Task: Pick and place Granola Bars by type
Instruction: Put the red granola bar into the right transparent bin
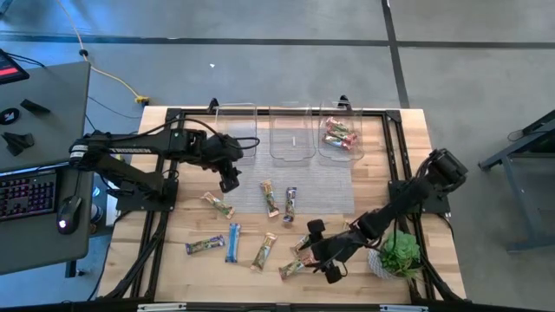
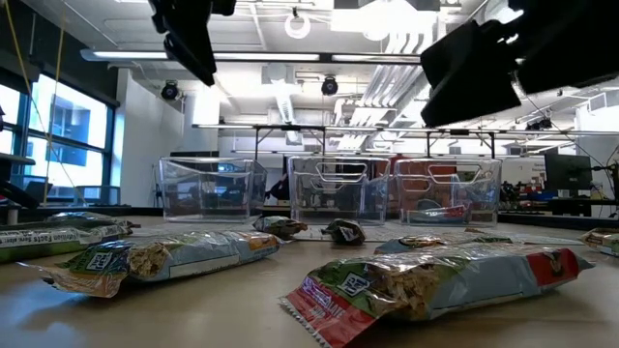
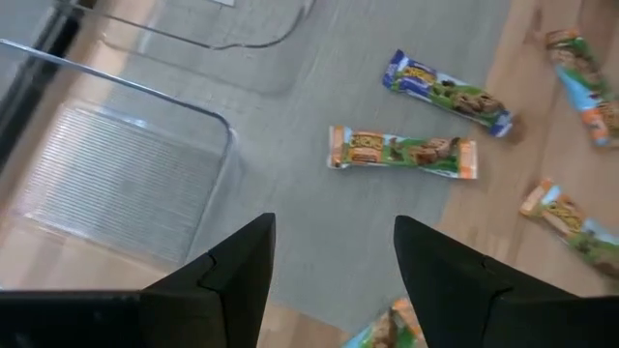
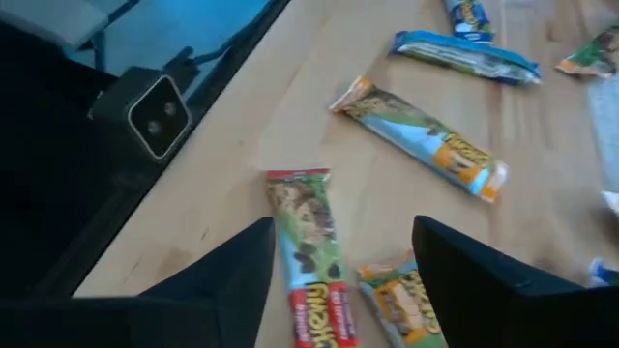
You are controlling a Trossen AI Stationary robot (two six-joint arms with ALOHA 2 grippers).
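hovering wide and empty, right hand (image 4: 338,280) over a red-wrapped granola bar (image 4: 311,266) on the wooden counter (image 4: 232,126), likely lining up a pick; left hand (image 3: 334,280) wide, waiting.

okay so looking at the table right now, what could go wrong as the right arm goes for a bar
The right gripper hangs open over a tight cluster: a red bar lies close beside an orange bar, so closing might catch both or nudge one. The potted plant stands right beside that arm and could get bumped on a swing. Only one clear bin holds bars so far, so a type could land in the wrong bin.
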